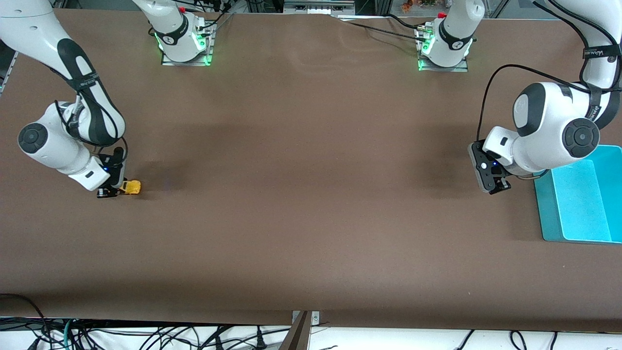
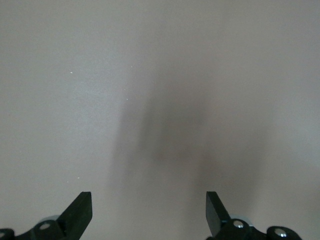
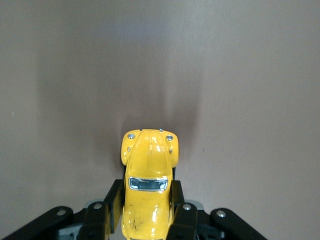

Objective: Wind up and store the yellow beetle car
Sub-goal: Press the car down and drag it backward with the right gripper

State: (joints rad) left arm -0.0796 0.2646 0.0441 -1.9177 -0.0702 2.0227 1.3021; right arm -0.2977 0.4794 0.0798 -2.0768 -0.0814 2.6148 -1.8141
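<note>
The yellow beetle car (image 1: 131, 187) sits low at the table near the right arm's end, its rounded nose pointing toward the middle of the table. My right gripper (image 1: 118, 189) is shut on the yellow beetle car (image 3: 149, 190), its black fingers (image 3: 112, 202) pressed against the car's two sides behind the windscreen. Whether the wheels touch the table cannot be told. My left gripper (image 1: 496, 185) is open and empty over bare table beside the bin; its two fingertips (image 2: 80, 212) stand wide apart.
A turquoise bin (image 1: 580, 204) stands at the left arm's end of the table. The brown table surface (image 1: 311, 204) stretches between the two arms. Both arm bases stand at the table's edge farthest from the front camera.
</note>
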